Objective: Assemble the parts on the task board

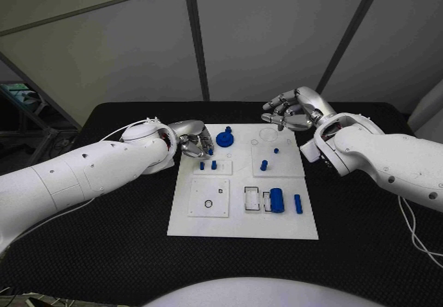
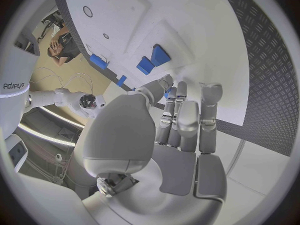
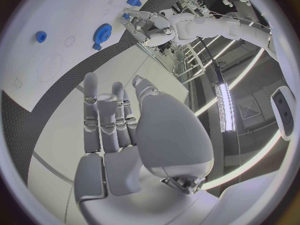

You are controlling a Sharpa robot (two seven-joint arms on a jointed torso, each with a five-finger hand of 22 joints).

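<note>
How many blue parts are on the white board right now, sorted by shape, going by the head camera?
Gear-shaped part with knob: 1
Large cylinder: 1
Slim bar: 1
Small pegs: 5
Total: 8 blue parts on the task board.

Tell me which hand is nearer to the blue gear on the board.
Left. The left hand sits just beside the blue gear, at the task board's edge; the right hand hovers farther off, past the far corner.
</note>
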